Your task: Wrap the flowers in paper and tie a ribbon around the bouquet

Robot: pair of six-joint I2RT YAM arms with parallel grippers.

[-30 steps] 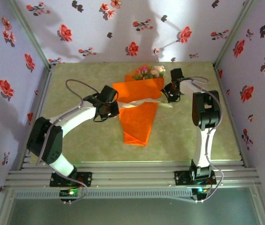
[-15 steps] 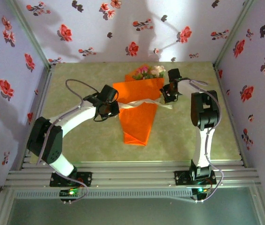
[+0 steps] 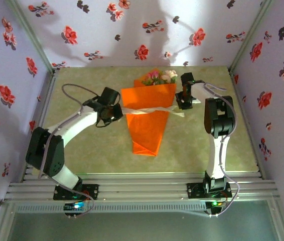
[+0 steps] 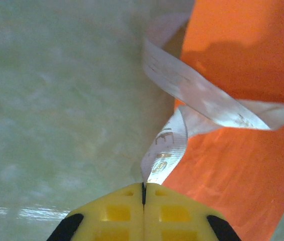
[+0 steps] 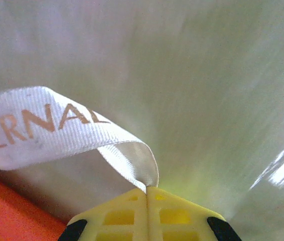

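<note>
While I'm standing here, both arms are reaching over the table (image 3: 82,145), so here's the count: two grippers, one bouquet, one ribbon.

The left gripper (image 3: 118,108) has its two yellow fingers pressed together with no gap, and one end of the ribbon (image 3: 147,109) comes straight out of the seam between them. In the left wrist view, that gripper (image 4: 143,188) is pinching the strip (image 4: 197,93) right at the tips. From there it twists up and away across the edge of the orange paper (image 4: 242,50), which lies just ahead and to the right of the fingers.

It's the same on the other side. The right gripper (image 3: 182,103) is clamped on the other end. Up close, its fingers (image 5: 147,190) are closed flat on the ribbon (image 5: 46,125), which loops up and off to the left of the tips. It has gold letters reading "TERNAL" on it. A corner of orange paper (image 5: 1,201) sits low to the left of those fingers.

The single bouquet (image 3: 147,125) lies flat between the two grippers, its narrow end pointing toward the arm bases. The ribbon crosses the cone from one set of fingers to the other. The flowers (image 3: 159,76) poke out the wide far end, beyond both grippers. I count maybe three pink and cream heads, but they're too small to be sure.
</note>
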